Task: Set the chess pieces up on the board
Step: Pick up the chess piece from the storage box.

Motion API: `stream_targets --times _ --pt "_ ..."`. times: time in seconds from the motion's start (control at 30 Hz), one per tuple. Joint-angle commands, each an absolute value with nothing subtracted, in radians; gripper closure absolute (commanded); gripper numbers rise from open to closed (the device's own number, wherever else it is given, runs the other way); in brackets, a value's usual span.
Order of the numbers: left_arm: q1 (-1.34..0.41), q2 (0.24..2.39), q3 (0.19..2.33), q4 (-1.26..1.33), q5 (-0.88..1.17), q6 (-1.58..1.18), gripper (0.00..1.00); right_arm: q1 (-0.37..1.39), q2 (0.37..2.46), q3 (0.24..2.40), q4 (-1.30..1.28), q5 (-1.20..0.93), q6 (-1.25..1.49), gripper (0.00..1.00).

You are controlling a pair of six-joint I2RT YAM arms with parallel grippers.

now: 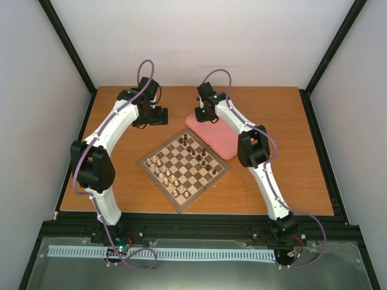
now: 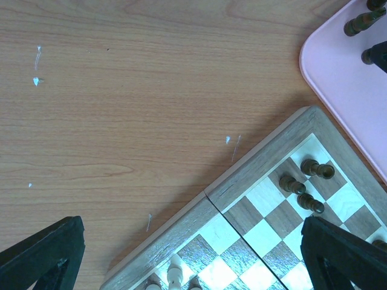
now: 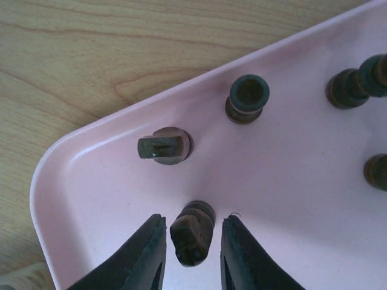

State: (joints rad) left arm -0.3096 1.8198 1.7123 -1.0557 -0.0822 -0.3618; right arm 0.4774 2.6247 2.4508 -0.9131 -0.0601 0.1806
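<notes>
The board (image 1: pixel 158 180) lies turned at an angle between the arms, with dark pieces (image 1: pixel 196 151) on its right side. The rest of the dark pieces stand on the pink tray (image 3: pixel 290 181). My right gripper (image 3: pixel 192 221) is low over the tray's corner, closing, its jaws on either side of a dark knight (image 3: pixel 192 234) with small gaps on both sides. A dark rook (image 3: pixel 164 146) and another dark knight stand just beyond. My left gripper (image 2: pixel 191 226) is open wide and empty above the board's far-left edge (image 2: pixel 266 164). In the top view the grippers are at the left (image 1: pixel 157 116) and the right (image 1: pixel 205 115).
Pale cream pieces (image 1: pixel 166 175) line the board's left side, and some show in the left wrist view (image 2: pixel 175 273). A few dark pieces (image 2: pixel 305 184) stand near the board's far corner. The pink tray (image 1: pixel 222 140) touches the board's far-right edge. Black frame posts border the table.
</notes>
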Motion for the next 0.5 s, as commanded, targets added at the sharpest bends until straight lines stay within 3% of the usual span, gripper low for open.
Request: stream_targets --times 0.0,0.3,0.47 --pt "-0.306 1.836 1.756 -1.069 -0.082 -0.360 0.00 0.468 2.643 2.485 -0.897 -0.055 0.180 0.76" --pt "-0.306 1.837 1.755 -1.069 -0.081 -0.360 0.00 0.466 2.632 2.484 -0.903 -0.036 0.168 0.95" --pt "-0.306 1.830 1.749 -1.067 -0.080 -0.360 0.00 0.466 2.577 2.457 -0.910 -0.007 0.161 0.97"
